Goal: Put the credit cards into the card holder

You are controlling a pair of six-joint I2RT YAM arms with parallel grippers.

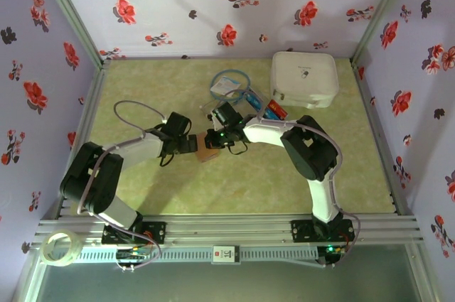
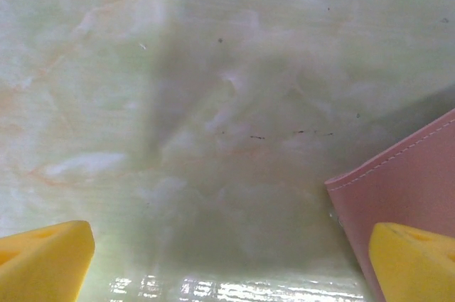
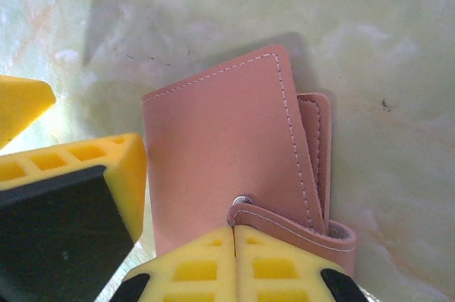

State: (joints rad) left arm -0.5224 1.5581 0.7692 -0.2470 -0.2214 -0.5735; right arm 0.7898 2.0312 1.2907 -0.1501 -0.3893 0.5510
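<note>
Presently: pink card holder (image 3: pixel 220 146) flat on surface (image 2: pixel 213 67); right claw (image 3: pixel 234 241) closed, tips at its strap; left claw (image 2: pixel 229 259) spread wide just beside it.

The left gripper (image 2: pixel 227 263) and right gripper (image 3: pixel 234 249) bear bright yellow fingertips (image 3: pixel 192 270) with hollow ribbed cells; behind them, black joints (image 1: pixel 309 149), white shells (image 1: pixel 323 202), grey cables (image 1: pixel 131 105).

Honestly, no text can be made out anywhere. A small mark is seen on the white case (image 1: pixel 304 78) and a tag (image 1: pixel 226 254) on the front rail (image 1: pixel 284 234), both too blurred.
</note>
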